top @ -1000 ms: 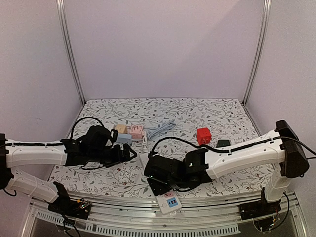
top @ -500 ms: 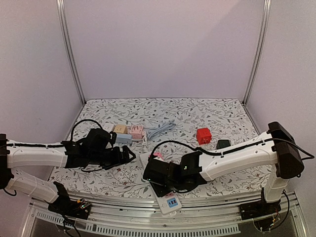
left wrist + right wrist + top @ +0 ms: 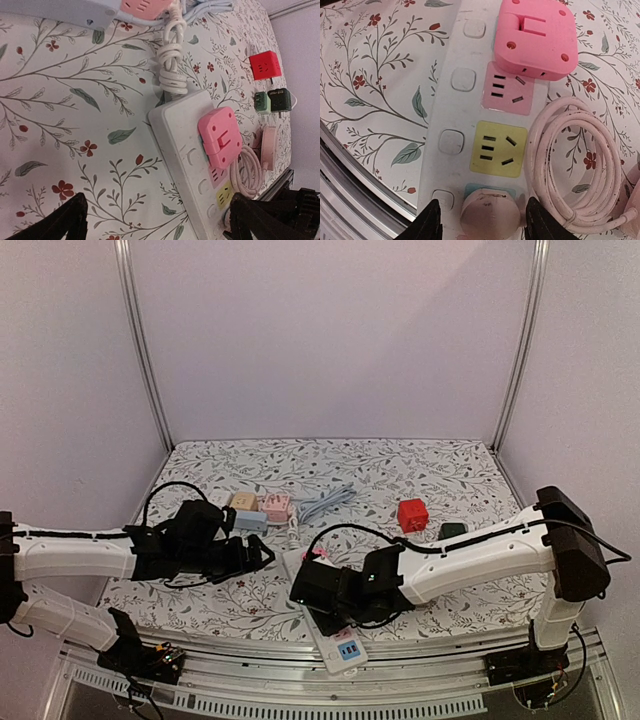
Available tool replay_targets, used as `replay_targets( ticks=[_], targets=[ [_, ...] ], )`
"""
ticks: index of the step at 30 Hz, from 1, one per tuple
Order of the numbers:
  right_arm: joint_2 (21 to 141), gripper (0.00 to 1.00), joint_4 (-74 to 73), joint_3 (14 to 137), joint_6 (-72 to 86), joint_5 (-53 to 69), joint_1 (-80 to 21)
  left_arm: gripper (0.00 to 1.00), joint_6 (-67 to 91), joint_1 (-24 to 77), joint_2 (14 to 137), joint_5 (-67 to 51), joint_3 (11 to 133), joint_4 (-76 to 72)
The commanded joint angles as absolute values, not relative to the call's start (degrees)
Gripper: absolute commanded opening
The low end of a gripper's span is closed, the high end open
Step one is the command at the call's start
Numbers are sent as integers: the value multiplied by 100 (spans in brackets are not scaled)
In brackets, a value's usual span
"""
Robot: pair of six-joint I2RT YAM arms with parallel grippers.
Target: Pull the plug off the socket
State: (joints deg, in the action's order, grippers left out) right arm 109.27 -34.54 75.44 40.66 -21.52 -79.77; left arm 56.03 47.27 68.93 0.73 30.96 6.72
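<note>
Plug [image 3: 490, 217] in power strip [image 3: 470, 112] at table [image 3: 450, 470] front edge is flanked by R gripper [image 3: 480, 223], grip unclear; L gripper [image 3: 155, 215] is held open.

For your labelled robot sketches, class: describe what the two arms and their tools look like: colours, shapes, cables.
The left arm and right arm have smooth white tubular links with black joints and wrist housings. The left tool and right tool are black, each with two black fingers. A thin black cable loops loose above each wrist. No markings are readable.
</note>
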Motion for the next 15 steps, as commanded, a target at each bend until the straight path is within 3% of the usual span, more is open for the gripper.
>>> replay_targets(
  ticks=[1,5,15],
  targets=[
    [11204,55,-3553,7684,3950,-2123,-7933,97,5616,4808,6777,163,3035,709],
    [11372,51,-3553,7742,3809,-2051,-7934,97,5622,4808,6756,154,3035,719],
    [11330,16,-3499,7714,3774,-2037,-7863,97,5616,4825,6772,98,3070,725]
  ],
)
